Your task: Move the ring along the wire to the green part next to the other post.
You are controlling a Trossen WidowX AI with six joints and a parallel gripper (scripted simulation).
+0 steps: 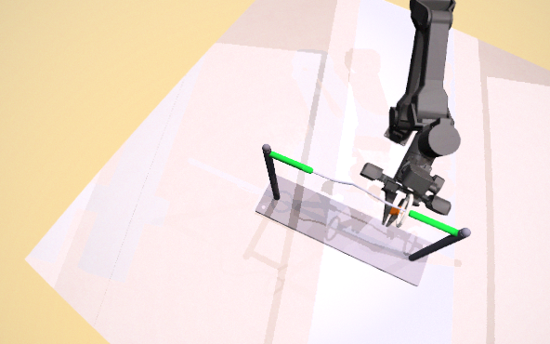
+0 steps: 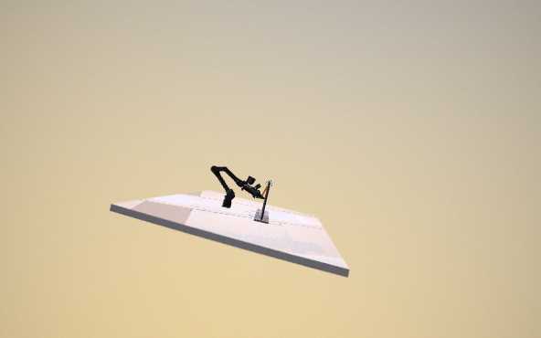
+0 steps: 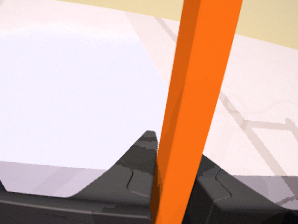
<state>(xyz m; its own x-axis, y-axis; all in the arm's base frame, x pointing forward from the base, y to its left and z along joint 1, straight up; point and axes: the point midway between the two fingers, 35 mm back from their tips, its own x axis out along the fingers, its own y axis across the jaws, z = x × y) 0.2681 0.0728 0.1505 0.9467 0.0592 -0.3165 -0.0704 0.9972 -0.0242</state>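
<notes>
The white ring is around the wire close to the inner end of the right green part; whether it clears the thin grey wire is too small to tell. My gripper is shut on the orange handle, below the wire. In the wrist view the handle rises between the fingers, leaning slightly right, and the ring is out of view. The left green part is at the other end of the wire.
The left post and right post stand on a thin base plate. The arm reaches in from the back, and its wrist parts are close to the wire in the top view.
</notes>
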